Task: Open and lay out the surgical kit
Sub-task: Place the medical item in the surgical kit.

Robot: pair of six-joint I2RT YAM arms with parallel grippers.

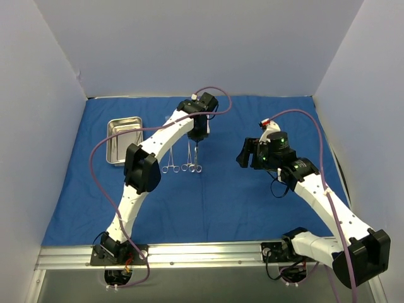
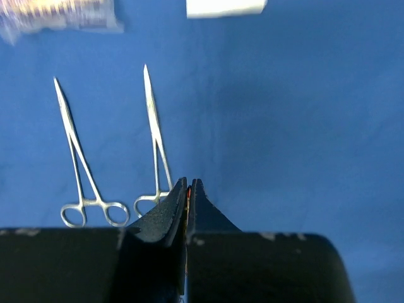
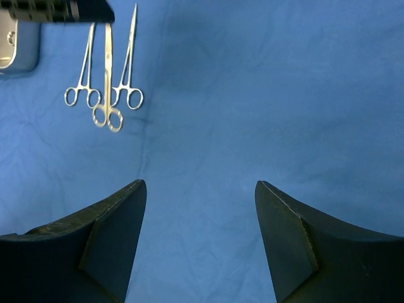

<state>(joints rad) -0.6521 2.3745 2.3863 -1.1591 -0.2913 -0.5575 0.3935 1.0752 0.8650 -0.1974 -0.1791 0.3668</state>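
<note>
The blue cloth wrap lies spread flat over the table. The steel tray sits on it at the back left. Two silver scissor-like instruments lie side by side on the cloth, rings toward the arms. My left gripper points down just right of them, shut on the tip of a third instrument. Its rings hang lowest in the right wrist view. My right gripper hovers open over bare cloth to the right, holding nothing.
In the left wrist view a clear packet and a white object lie on the cloth beyond the instruments. White walls close in the back and both sides. A metal rail runs along the near edge.
</note>
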